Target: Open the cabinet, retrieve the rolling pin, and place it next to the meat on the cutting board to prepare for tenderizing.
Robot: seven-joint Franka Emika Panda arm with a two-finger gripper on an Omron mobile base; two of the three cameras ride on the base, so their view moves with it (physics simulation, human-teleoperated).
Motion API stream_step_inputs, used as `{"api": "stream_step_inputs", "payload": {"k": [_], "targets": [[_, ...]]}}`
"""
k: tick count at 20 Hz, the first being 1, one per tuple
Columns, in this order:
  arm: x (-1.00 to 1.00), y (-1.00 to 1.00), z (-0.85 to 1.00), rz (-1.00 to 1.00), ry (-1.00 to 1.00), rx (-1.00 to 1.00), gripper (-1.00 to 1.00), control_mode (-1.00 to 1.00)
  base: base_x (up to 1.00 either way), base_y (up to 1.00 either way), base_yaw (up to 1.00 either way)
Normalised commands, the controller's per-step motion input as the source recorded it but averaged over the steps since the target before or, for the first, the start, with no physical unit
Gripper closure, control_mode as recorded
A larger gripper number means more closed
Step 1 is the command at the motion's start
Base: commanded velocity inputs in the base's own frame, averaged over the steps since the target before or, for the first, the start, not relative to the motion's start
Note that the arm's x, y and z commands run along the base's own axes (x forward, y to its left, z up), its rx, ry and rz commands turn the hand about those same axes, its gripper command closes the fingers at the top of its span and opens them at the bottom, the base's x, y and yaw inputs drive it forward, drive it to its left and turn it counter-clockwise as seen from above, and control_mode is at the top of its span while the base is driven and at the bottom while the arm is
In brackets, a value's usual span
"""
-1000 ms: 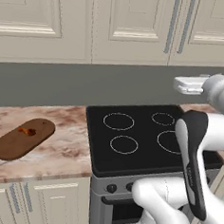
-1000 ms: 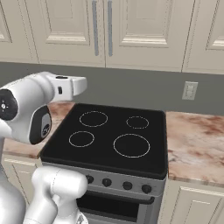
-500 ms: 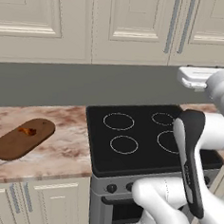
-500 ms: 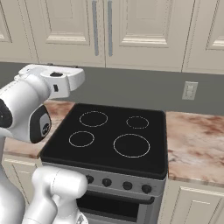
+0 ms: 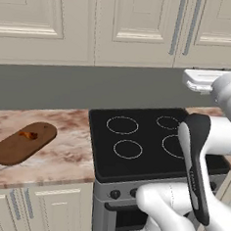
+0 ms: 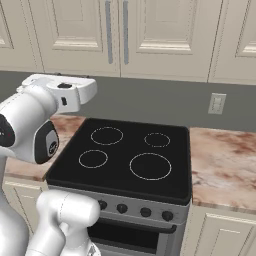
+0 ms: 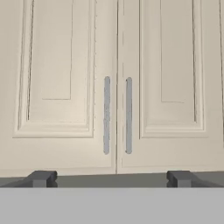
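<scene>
Two closed raised-panel doors of the tall cream wall cabinet (image 7: 117, 87), each with a long vertical grey bar handle (image 7: 106, 114), face the end effector (image 7: 109, 178), whose fingertips (image 7: 40, 178) stand wide apart and grip nothing, short of the doors and just below the handles. Below lies a black glass stove (image 5: 155, 140). On the marble counter (image 5: 65, 153) well to the arm's left, a dark brown oval wooden cutting board (image 5: 23, 142) carries a small reddish-brown lump of meat (image 5: 28, 134).

Matt cream cabinet (image 7: 61, 87), dark wooden cutting board (image 5: 23, 142), marbled counter (image 5: 60, 157).
</scene>
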Motion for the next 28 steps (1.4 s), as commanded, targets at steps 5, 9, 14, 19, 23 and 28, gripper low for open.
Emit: {"api": "stream_step_inputs", "payload": {"k": [5,9,14,19,23,28], "targets": [[0.0,0.0,0.0,0.0,-0.03,0.0,-1.0,-1.0,0.0,0.0,0.0],[0.11,0.0,0.0,0.0,0.0,0.0,-1.0,-1.0,0.0,0.0,0.0],[0.3,0.0,0.0,0.0,0.0,0.0,-1.0,-1.0,0.0,0.0,0.0],[0.46,0.0,0.0,0.0,0.05,0.0,-1.0,-1.0,0.0,0.0,0.0],[0.6,0.0,0.0,0.0,0.08,0.0,-1.0,-1.0,0.0,0.0,0.0],[0.75,0.0,0.0,0.0,0.15,0.0,-1.0,-1.0,0.0,0.0,0.0]]}}
